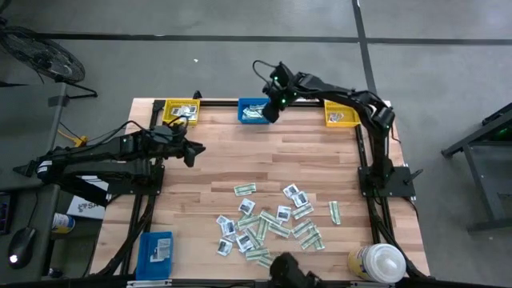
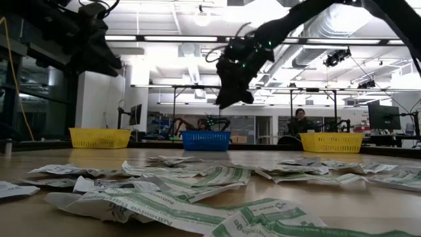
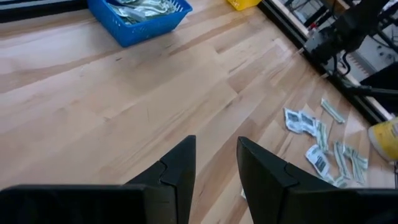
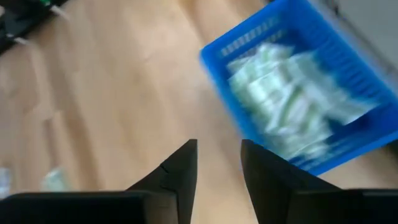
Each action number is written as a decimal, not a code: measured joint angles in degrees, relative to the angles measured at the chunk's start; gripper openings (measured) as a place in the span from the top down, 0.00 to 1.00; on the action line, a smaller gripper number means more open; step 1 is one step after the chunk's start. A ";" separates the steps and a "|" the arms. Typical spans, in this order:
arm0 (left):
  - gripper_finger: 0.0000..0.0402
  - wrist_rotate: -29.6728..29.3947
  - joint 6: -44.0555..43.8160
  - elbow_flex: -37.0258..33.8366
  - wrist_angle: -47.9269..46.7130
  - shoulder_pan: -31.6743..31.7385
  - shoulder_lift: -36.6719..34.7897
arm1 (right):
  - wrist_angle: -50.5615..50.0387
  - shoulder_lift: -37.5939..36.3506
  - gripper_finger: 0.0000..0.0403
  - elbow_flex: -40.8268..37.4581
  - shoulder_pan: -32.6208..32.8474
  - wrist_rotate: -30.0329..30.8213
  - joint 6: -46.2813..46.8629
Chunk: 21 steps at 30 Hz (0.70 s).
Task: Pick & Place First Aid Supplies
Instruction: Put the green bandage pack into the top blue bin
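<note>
Crumpled green-and-white packets (image 2: pixel 197 191) nearest the low camera, part of loose pile of first aid supplies (image 1: pixel 272 224) on front half of wooden table (image 1: pixel 240 160). Some already in blue bin (image 1: pixel 254 111) at far edge, between two yellow bins (image 1: pixel 181 111).

Right gripper (image 1: pixel 272 108) over blue bin, fingers (image 4: pixel 180 168) parted with narrow gap, nothing between them. Left gripper (image 1: pixel 192 152) hovering above bare wood near left yellow bin, fingers (image 3: pixel 180 171) likewise narrowly apart, empty.

Probably very light, thin, floppy paper; lying flat, overlapping, likely to slide or drag neighbours. Best pinched at a raised or curled edge of an outlying packet, pressing down to the wood before closing. White-capped bottle (image 1: pixel 380 262) at front right corner, well clear.
</note>
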 joint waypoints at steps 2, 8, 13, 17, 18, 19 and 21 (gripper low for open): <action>0.71 0.57 0.02 0.00 -0.42 -0.02 0.02 | -2.37 -1.09 0.72 0.00 2.18 0.61 3.64; 0.71 1.95 0.13 0.00 -2.64 -0.02 0.00 | -5.75 -1.53 0.74 0.01 11.70 6.51 19.32; 0.71 2.59 1.67 0.00 -3.99 -0.02 0.00 | -7.05 -1.53 0.74 0.00 20.48 18.31 29.13; 0.71 3.32 3.07 0.00 -4.31 -0.02 0.02 | -6.91 -1.12 0.72 0.03 26.19 23.28 38.13; 0.71 3.46 3.47 0.00 -4.29 -0.02 0.00 | -7.31 -0.93 0.71 0.04 27.46 24.32 40.93; 0.71 3.50 3.85 0.00 -4.31 -0.02 0.00 | -8.06 -0.66 0.71 0.02 28.65 24.74 43.69; 0.71 3.71 4.39 0.00 -4.33 0.00 0.00 | -9.09 0.11 0.68 0.02 30.82 25.25 48.48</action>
